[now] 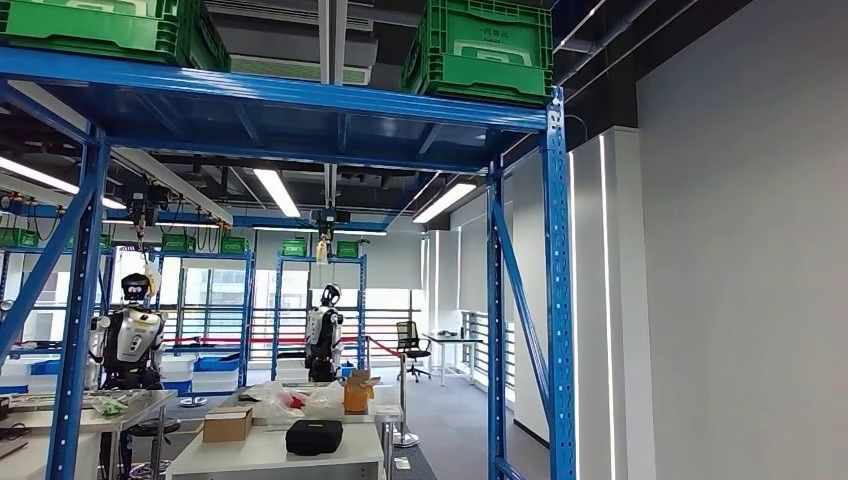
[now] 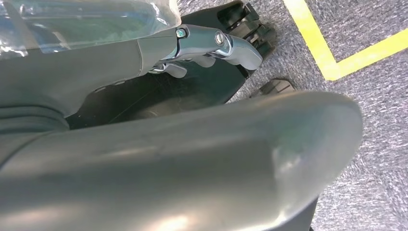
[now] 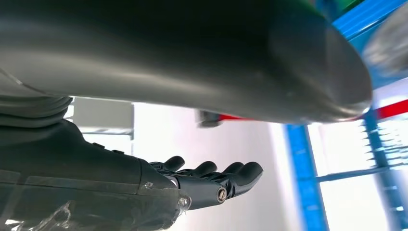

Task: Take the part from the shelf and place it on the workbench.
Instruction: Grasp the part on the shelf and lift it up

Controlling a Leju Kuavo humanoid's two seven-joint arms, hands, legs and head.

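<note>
Shelf (image 1: 555, 250): blue steel, close ahead in the head view, top deck overhead, right post upright.

Crates: two green ones on the shelf's top deck, one (image 1: 480, 50) above its right post, the other (image 1: 100, 25) toward its left end.

Part: cannot tell where (nothing on the shelf's visible deck reads as anything but crates).

Left hand (image 2: 159, 72): hanging low, well below the shelf, pointed at grey carpet (image 2: 375, 120); a silvery finger (image 2: 235, 45) bent at its tip, thick grey thumb (image 2: 240, 159) across the near view. Grip cannot be told; clear film (image 2: 96, 19) lying along the hand's back edge, whether held or merely covering it unclear.

Right hand (image 3: 144, 178): raised near a blue shelf post (image 3: 303, 183), dark fingers (image 3: 240, 173) stretched out and slightly apart, nothing in them, so spread and empty. Thumb (image 3: 216, 62) large and blurred above; clear film (image 3: 96, 211) at the wrist end.

Yellow line (image 2: 332, 57): taped corner on the carpet, beyond the left fingertip.

Table (image 1: 260, 450): white, beyond the shelf, seen through its open frame; cardboard box (image 1: 227, 424) and black case (image 1: 314, 437) on it, just beside each other.

Other robots: two, standing behind the shelf, one (image 1: 130, 340) past its left post, one (image 1: 323, 335) farther back.

Wall (image 1: 740, 300): plain grey, right of the shelf's right post.
</note>
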